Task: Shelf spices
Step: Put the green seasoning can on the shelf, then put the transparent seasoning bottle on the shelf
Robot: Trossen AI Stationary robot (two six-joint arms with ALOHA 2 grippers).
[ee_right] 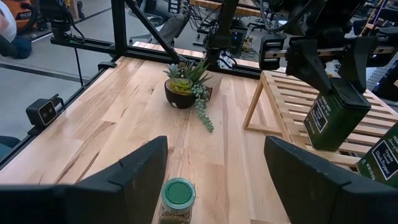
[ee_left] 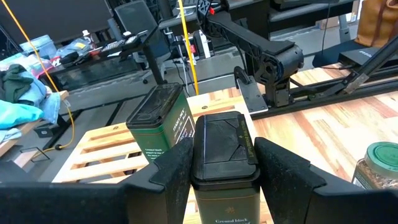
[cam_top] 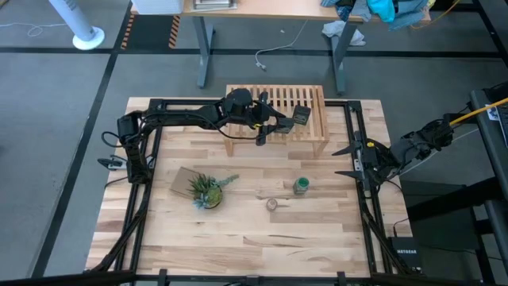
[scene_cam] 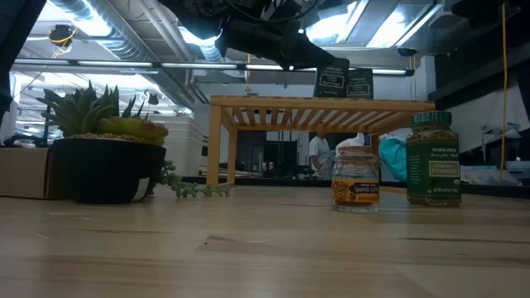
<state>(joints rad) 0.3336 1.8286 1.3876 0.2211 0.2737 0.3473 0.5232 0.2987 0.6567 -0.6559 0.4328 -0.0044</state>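
The left tool (ee_left: 224,171) clamps a dark tin (ee_left: 225,163) by its sides just over the slatted shelf (cam_top: 311,119), beside the tin (ee_left: 159,128) already there, while the right tool (ee_right: 214,180) waits wide above the green-capped jar (ee_right: 176,200) on the desk (cam_top: 238,238).

A: We see even, bright overhead light; ceiling lamps (scene_cam: 348,21) glare in the low view.

B: We find the nearest tabletop (scene_cam: 248,257) soft there, shadows faint.
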